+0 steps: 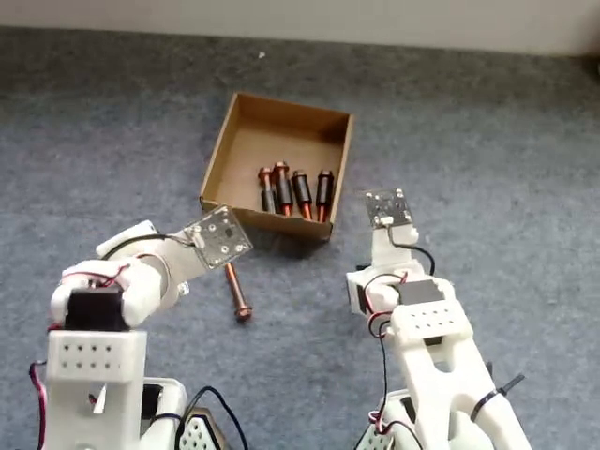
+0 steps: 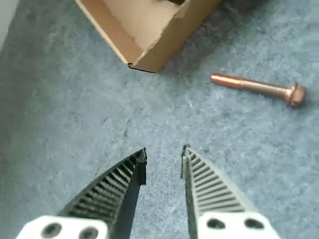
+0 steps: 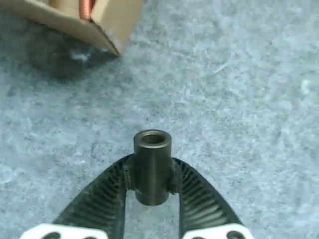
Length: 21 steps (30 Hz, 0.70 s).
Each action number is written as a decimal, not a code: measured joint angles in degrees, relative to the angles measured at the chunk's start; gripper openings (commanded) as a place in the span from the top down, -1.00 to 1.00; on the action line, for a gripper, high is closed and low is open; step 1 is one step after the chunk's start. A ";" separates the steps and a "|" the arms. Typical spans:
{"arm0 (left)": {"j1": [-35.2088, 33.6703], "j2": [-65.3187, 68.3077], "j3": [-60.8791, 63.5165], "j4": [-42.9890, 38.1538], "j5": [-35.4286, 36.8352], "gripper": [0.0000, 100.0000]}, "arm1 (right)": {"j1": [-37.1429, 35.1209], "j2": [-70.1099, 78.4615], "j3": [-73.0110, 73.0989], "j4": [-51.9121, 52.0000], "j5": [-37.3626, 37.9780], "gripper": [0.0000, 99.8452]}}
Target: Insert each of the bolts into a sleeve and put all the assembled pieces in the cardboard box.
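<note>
A copper bolt [image 1: 236, 293] lies loose on the grey carpet in front of the cardboard box [image 1: 217, 161]; the left wrist view shows this bolt [image 2: 256, 88] beside the box corner [image 2: 149, 59]. My left gripper [image 2: 163, 155] hovers open over bare carpet a short way from the bolt, holding nothing. My right gripper [image 3: 151, 174] is shut on a dark sleeve [image 3: 151, 162], whose bore faces outward, and it sits to the right of the box [image 3: 75, 22]. Inside the box lie several assembled bolt-and-sleeve pieces [image 1: 296, 192].
The grey carpet [image 1: 487, 159] stretches wide on all sides of the box. A pale wall edge [image 1: 375, 19] runs along the far side. Both arm bases stand at the near edge.
</note>
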 measured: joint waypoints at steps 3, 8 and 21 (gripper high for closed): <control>1.85 5.80 0.00 -0.09 -4.92 0.67 | 1.76 0.00 0.00 -1.67 0.00 0.99; 4.40 13.80 0.00 -0.62 -11.69 0.66 | 2.20 0.00 1.93 -3.87 0.00 0.99; 9.49 27.60 0.00 -2.90 -19.25 0.66 | 5.01 0.00 1.93 -4.22 0.00 0.99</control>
